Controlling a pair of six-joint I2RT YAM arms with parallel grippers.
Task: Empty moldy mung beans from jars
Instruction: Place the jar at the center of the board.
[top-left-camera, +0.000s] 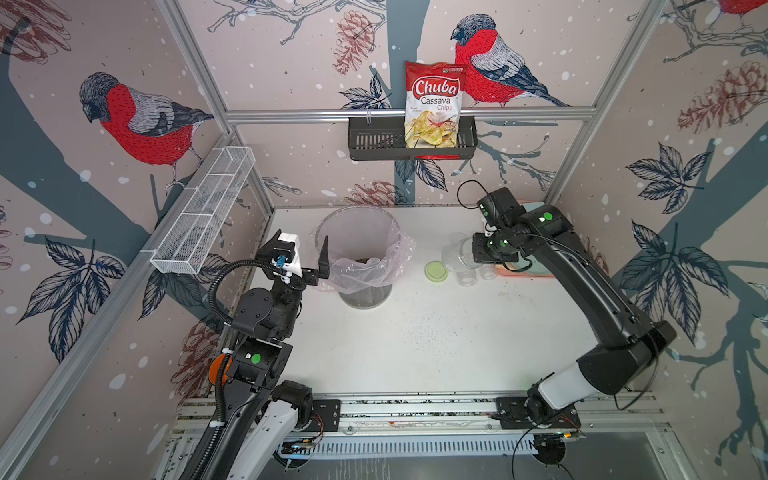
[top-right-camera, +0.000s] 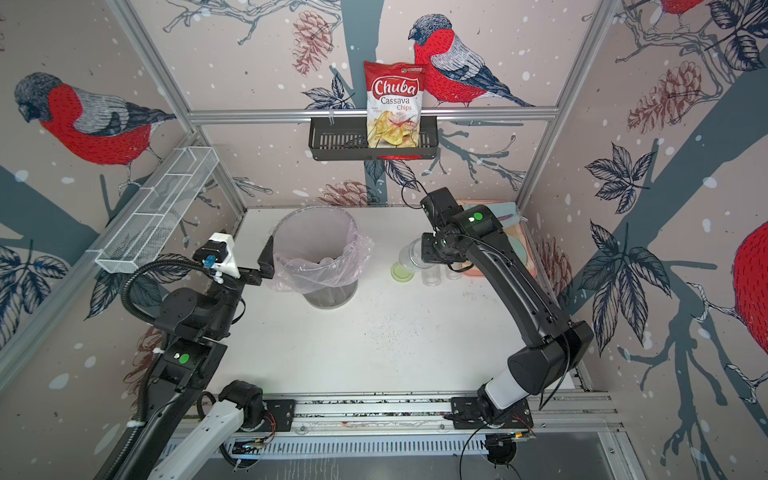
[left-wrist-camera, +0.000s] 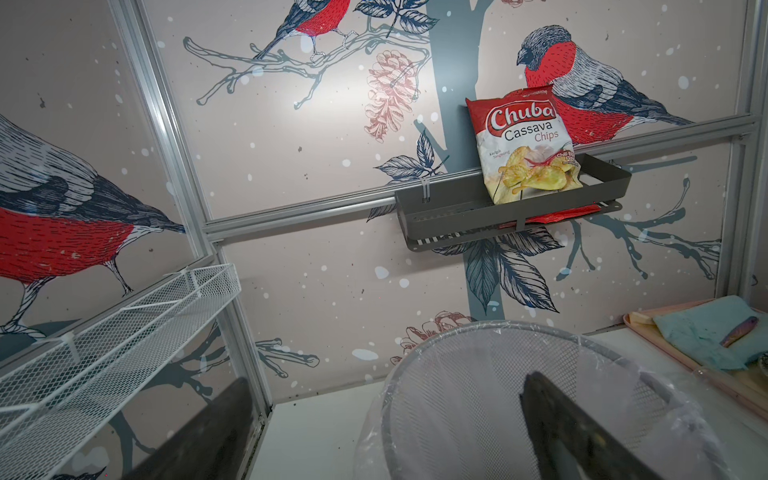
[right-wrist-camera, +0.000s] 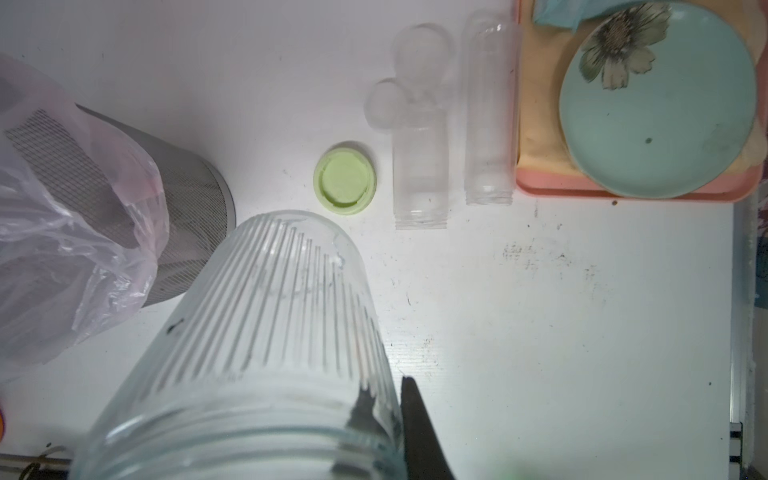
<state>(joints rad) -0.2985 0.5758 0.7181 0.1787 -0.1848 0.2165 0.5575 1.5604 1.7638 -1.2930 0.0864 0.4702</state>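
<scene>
Three jars (right-wrist-camera: 419, 166) look emptied; my right claw (right-wrist-camera: 388, 409) grips the glass jar (right-wrist-camera: 270, 332) by its rim above the surface (right-wrist-camera: 582, 311), toward its far right corner; left claw (top-left-camera: 300, 249) gapes, holding nothing; next I'd set it down gently.

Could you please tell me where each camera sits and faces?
Top views: high in front, looking down on the table; both arms show.
Left wrist: behind the left gripper, facing the back wall over the bin; open jaws show.
Right wrist: behind the right gripper, looking down; jaws shut on the ribbed jar.
Shared: the bin, in both wrist views.
</scene>
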